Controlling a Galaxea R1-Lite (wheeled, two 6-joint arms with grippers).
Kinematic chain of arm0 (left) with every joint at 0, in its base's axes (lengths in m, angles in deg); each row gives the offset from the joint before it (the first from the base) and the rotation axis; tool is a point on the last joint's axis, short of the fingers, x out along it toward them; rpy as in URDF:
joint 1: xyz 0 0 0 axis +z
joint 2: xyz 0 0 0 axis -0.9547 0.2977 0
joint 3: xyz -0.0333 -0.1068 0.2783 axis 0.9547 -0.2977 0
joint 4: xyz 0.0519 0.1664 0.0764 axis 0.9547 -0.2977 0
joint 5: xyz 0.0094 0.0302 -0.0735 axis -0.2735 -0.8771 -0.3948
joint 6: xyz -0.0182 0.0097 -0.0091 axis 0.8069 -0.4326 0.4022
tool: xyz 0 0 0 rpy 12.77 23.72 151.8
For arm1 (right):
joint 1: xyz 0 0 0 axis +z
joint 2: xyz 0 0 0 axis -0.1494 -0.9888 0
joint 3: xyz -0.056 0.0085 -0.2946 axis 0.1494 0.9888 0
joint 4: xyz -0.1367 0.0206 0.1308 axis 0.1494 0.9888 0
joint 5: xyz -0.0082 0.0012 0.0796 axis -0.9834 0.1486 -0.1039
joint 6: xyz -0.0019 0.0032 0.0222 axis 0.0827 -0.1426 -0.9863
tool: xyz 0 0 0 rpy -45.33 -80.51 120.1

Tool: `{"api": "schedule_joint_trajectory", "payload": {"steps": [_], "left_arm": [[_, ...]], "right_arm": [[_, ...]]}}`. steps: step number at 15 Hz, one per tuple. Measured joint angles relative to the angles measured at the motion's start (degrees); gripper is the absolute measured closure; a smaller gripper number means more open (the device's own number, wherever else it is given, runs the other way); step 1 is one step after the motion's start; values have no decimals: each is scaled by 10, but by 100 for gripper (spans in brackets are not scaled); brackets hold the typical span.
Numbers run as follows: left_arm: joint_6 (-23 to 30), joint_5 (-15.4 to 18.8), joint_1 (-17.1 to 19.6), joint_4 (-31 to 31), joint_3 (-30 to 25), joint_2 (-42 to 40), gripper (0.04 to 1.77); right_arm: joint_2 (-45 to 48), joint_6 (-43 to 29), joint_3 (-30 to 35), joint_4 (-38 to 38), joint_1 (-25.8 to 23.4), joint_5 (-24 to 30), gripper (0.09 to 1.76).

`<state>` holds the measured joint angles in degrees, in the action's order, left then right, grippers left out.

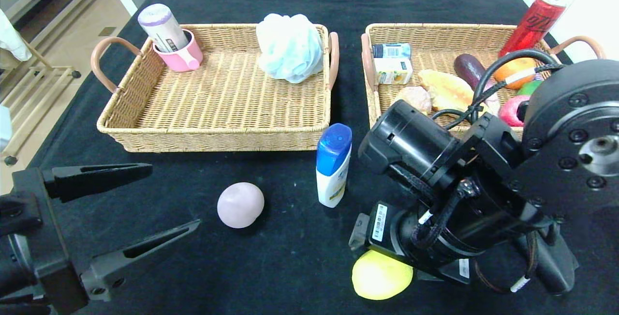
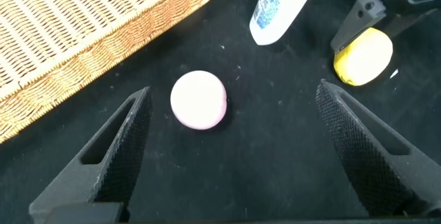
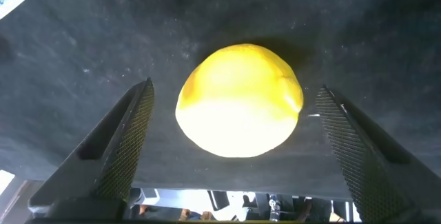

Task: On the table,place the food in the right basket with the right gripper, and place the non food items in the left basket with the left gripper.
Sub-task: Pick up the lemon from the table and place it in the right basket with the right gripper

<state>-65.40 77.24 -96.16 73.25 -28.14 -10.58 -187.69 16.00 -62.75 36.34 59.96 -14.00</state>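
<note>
Only right arm low; right gripper [image 3: 234,148] straddles lemon [image 3: 239,100].

Woven wicker left basket [image 1: 145,126], matt black tablecloth [image 1: 290,252], glossy plastic shampoo bottle [image 1: 332,167].

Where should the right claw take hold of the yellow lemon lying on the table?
Across its widest middle, probably from straight above: the lemon lies loose on the black cloth, already centred between the open right claw fingers, with free space on both sides.
</note>
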Motion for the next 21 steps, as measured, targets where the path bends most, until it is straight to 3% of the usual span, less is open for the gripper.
{"api": "schedule_joint_trajectory", "payload": {"steps": [18,21], "left_arm": [[-2,0,0,1,0,-3,9],[-2,0,0,1,0,-3,9]], "right_arm": [[-23,-2,-4,0,6,-1,14],[-24,-3,-4,0,5,-1,58]]}}
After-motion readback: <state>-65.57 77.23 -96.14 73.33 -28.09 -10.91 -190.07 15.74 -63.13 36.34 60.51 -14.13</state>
